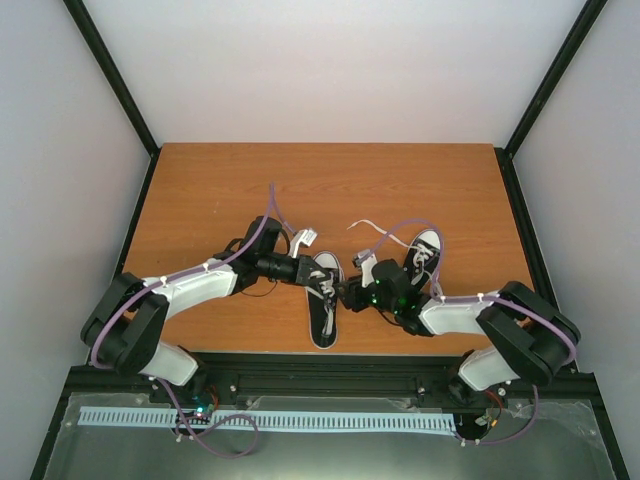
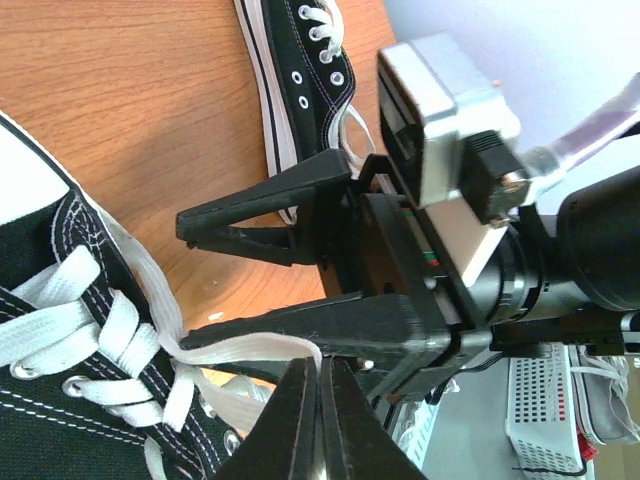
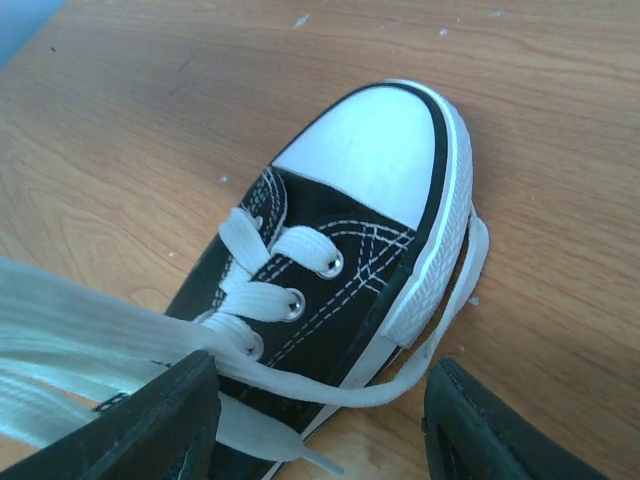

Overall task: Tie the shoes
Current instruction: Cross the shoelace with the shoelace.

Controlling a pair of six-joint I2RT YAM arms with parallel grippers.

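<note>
Your left gripper [image 2: 320,372] is clenched on a white lace [image 2: 250,346]. In the left wrist view its two dark fingers [image 2: 290,430] meet at the bottom edge, with the flat lace pinched between their tips; from there the lace runs left to the eyelets of the left shoe [image 1: 322,308]; the lower parts of the fingers are cut off by the frame. Seen from above, that shoe lies on the wooden table [image 1: 200,200] near the middle, between the two wrists; its laced part is partly covered by the gripper heads.

Your right gripper [image 3: 315,425] is released, its fingers [image 3: 140,425] well apart and grasping nothing. In its wrist view the left shoe's white toe cap [image 3: 370,150] sits beyond the gap; a thin strand of lace crosses between the fingers and loops round the side of the sole. A broad, blurred band of lace sweeps in from the frame's left edge, close to the lens, and reaches the finger on that side; you cannot tell whether it rests on it. Only the fingertips show there.

The right shoe [image 1: 425,255] lies on the table just right of the right gripper, partly hidden by the right arm; a loose lace end [image 1: 365,228] trails on the table to its left.
</note>
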